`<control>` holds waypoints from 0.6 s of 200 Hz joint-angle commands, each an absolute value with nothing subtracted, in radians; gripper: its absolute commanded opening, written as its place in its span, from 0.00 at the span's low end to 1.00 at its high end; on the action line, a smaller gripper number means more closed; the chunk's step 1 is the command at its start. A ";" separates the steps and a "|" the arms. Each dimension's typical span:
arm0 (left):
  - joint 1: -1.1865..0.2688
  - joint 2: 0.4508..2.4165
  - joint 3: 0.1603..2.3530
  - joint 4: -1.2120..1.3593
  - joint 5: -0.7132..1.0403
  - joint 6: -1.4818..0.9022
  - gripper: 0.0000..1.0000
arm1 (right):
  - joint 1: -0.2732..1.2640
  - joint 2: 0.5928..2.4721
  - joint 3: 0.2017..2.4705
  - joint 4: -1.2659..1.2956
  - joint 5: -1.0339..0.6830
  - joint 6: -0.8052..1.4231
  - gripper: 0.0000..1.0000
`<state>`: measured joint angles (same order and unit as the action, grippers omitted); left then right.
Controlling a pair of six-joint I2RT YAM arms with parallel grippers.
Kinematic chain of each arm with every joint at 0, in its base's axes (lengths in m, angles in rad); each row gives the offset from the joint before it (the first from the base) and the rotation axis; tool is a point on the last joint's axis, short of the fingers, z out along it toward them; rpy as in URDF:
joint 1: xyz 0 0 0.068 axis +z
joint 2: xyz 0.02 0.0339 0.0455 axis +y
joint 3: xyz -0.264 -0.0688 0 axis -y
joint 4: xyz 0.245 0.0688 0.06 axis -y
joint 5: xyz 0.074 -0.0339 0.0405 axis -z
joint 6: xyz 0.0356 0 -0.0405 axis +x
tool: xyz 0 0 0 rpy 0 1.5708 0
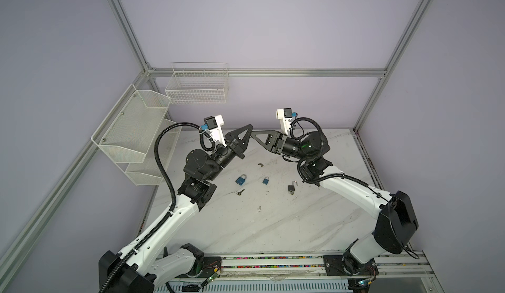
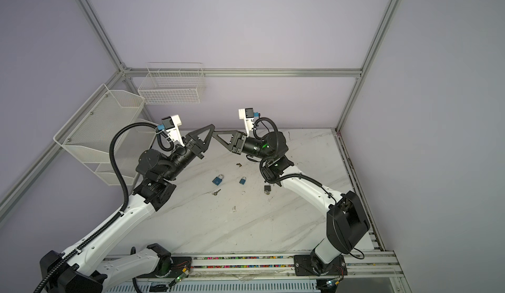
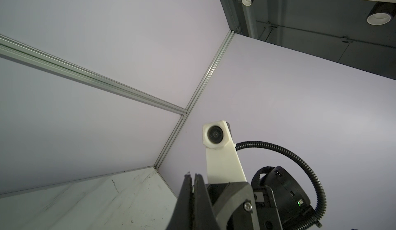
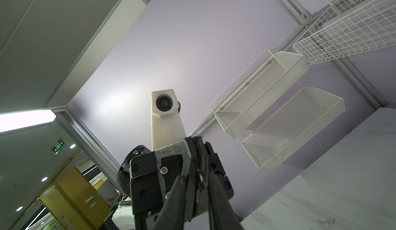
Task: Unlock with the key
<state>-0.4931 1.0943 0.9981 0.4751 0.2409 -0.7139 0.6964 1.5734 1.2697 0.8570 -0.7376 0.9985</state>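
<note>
Both grippers are raised above the marble table [image 1: 246,228] and meet tip to tip. My left gripper [image 1: 250,126] [image 2: 212,126] [image 3: 193,176] is shut, with a small silvery piece [image 3: 193,189], apparently the key, pinched between its fingers. My right gripper [image 1: 253,132] [image 2: 215,132] [image 4: 196,175] stands narrowly open, a finger on each side of the left fingertips and of the silvery piece [image 4: 201,177]. Below lie a blue padlock [image 1: 240,180] [image 2: 217,180], a smaller blue one [image 1: 266,180] [image 2: 242,181], and a black padlock with its shackle open [image 1: 291,188] [image 2: 267,188].
A loose key [image 1: 240,192] [image 2: 216,192] lies near the larger blue padlock. A small dark metal piece [image 1: 260,164] sits farther back. White mesh shelves [image 1: 131,133] hang on the left wall. A wire basket [image 1: 198,86] hangs on the back wall.
</note>
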 commanded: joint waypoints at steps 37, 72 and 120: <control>-0.508 1.104 0.989 0.572 0.241 -0.742 0.00 | 0.703 1.585 1.293 0.907 -0.753 1.034 0.16; -0.511 1.100 0.989 0.578 0.238 -0.744 0.00 | 0.703 1.582 1.289 0.890 -0.752 1.024 0.13; -0.526 1.106 0.986 0.603 0.260 -0.740 0.00 | 0.703 1.583 1.297 0.888 -0.747 1.024 0.09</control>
<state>-0.5030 1.1076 0.9977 0.5240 0.2276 -0.7406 0.6964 1.5776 1.2697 0.8719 -0.7403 1.0107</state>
